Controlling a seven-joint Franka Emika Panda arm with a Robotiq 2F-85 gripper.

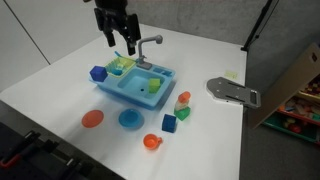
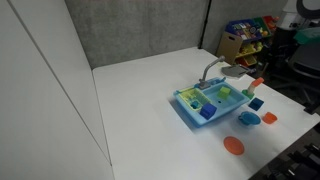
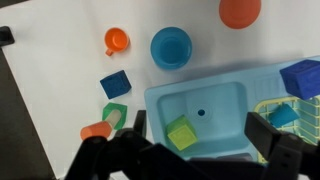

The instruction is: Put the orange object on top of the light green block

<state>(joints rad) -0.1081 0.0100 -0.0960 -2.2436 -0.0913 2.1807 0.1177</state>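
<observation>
The light green block (image 3: 181, 133) lies inside the basin of the blue toy sink (image 3: 215, 92); both exterior views show it there (image 1: 153, 85) (image 2: 224, 94). The tiny orange object (image 3: 97, 130) sits outside the sink, on top of a stack with a darker green block (image 3: 114, 113) at the bottom; it also shows in an exterior view (image 1: 183, 98). My gripper (image 3: 200, 135) is open and empty. It hangs above the sink, its fingers on either side of the basin, and is well above the sink in an exterior view (image 1: 121, 45).
A blue cube (image 3: 115, 84), an orange cup (image 3: 117, 41), a blue bowl (image 3: 171, 47) and an orange plate (image 3: 240, 10) lie on the table beside the sink. Another blue cube (image 3: 301, 76) sits on the sink's side. A grey faucet (image 1: 148, 42) rises at the sink's back. A grey flat tool (image 1: 232, 91) lies near the table edge.
</observation>
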